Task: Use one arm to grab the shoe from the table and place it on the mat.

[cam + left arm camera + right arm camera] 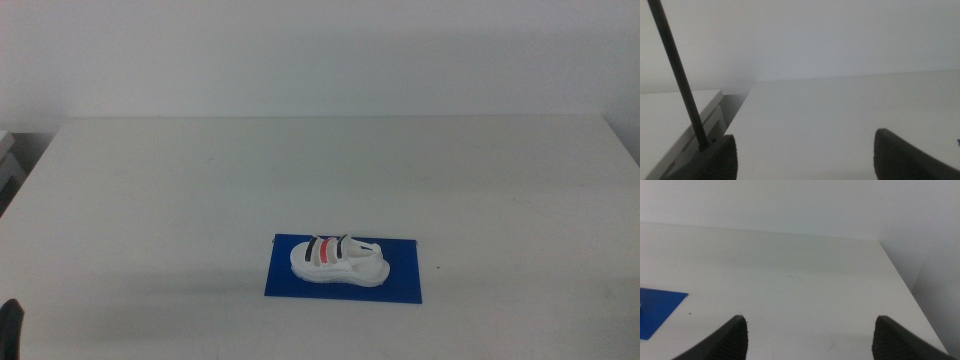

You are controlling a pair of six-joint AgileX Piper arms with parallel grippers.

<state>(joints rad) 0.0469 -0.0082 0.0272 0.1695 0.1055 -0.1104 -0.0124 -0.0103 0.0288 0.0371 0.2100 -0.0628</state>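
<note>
You see the small white sandal with black and red straps (338,261) resting on the flat blue mat (400,285), light yet stiff-soled, best pinched across its sole, while both claws (805,152) (810,335) gape empty.

White table (200,190), plain top. Blue mat (400,285) lies flat on it, well apart from the left gripper (10,318) at the near-left corner.

The left gripper (805,155) waits raised at the near left corner, only a dark sliver of it showing in the middle view, its jaws spread wide with nothing between them, while the right gripper (810,337) likewise hangs wide apart and empty.
</note>
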